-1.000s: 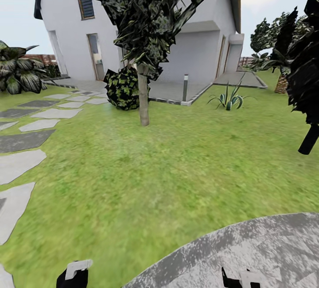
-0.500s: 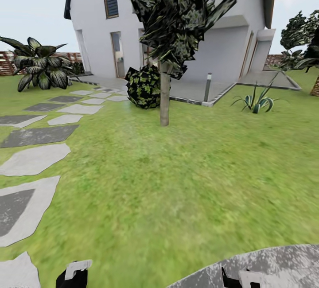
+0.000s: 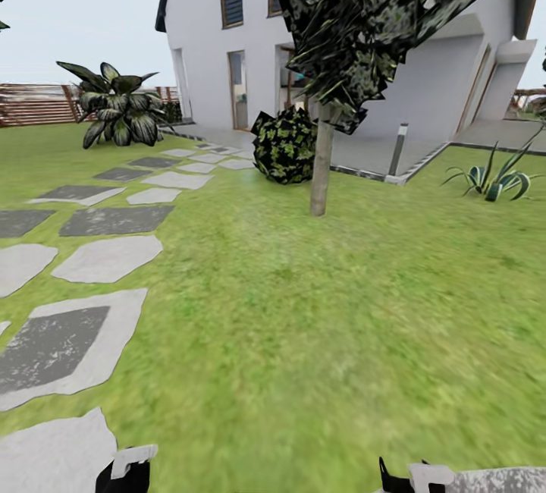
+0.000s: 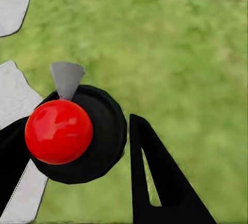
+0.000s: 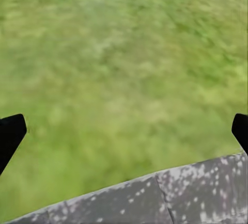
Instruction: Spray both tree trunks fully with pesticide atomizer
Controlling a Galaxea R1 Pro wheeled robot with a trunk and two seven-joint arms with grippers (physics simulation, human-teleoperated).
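Several flat stepping stones (image 3: 106, 258), pale grey and dark grey, run along the left of the head view across the grass floor (image 3: 303, 341); behind them stands a brown slat fence (image 3: 34, 102) and a broad-leaved plant (image 3: 121, 106); further right a white house (image 3: 250, 38) rises, with a round shrub (image 3: 287, 146) just beside a thin-trunked tree (image 3: 322, 167) of dark foliage, then a short post (image 3: 400, 148) and a spiky plant (image 3: 493, 178) at the far right; the lawn fills the middle. Low in that view the left gripper (image 3: 125, 470) and right gripper (image 3: 413, 476) peek in; the left one's opening cannot be judged; the right one's fingers (image 5: 10, 133) stand wide apart over grass and a mottled grey stone patio (image 5: 170, 198). No atomizer can be made out on the grass.
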